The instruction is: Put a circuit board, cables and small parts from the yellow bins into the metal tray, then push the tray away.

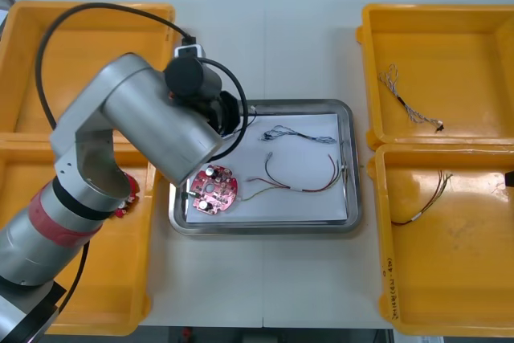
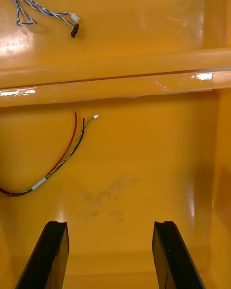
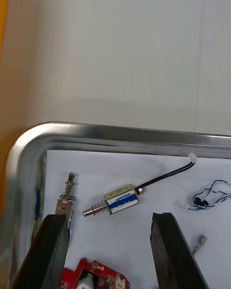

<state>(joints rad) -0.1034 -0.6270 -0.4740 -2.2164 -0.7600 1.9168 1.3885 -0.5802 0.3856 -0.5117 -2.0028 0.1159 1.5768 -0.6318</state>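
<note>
My left gripper hangs open over the metal tray's left part, nothing between its fingers. Just beyond the fingertips lie a small metal part with a spring and black wire and a second small metal part. The red circuit board rests in the tray's near left corner. A red and yellow cable and a blue and white cable lie on the white inside. My right gripper stands open and empty over the near right yellow bin, short of a red and yellow cable.
The far right bin holds a blue and white cable. The left arm covers much of the two left bins. Bare table runs beyond the tray's far rim.
</note>
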